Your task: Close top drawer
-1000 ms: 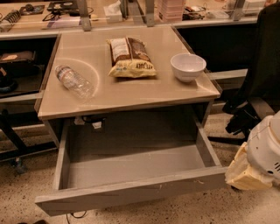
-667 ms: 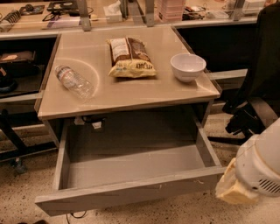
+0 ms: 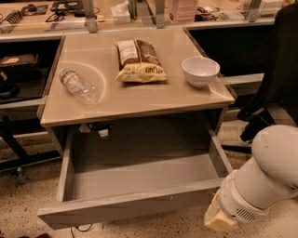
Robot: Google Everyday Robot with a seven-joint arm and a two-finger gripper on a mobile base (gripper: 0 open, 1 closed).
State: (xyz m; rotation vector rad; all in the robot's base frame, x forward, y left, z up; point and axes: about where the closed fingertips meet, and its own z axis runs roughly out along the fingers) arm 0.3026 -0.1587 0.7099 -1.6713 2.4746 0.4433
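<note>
The top drawer (image 3: 132, 204) is a wide grey box drawer, pulled far out from under the beige tabletop (image 3: 139, 100), and its inside is empty. Its flat front panel faces the camera at the bottom of the view. My white arm (image 3: 265, 179) comes in from the lower right. The gripper (image 3: 218, 219) is at its yellowish end, low down beside the right end of the drawer front, close to the corner.
On the tabletop lie a clear plastic bottle (image 3: 79, 86) on its side, a snack bag (image 3: 139, 60) and a white bowl (image 3: 200, 70). A black chair (image 3: 274, 79) stands at the right. Cluttered benches (image 3: 60, 14) run along the back and left. The floor is speckled.
My arm has moved left and down from the right edge, bringing its gripper end closer to the right corner of the drawer front. The drawer has not moved.
</note>
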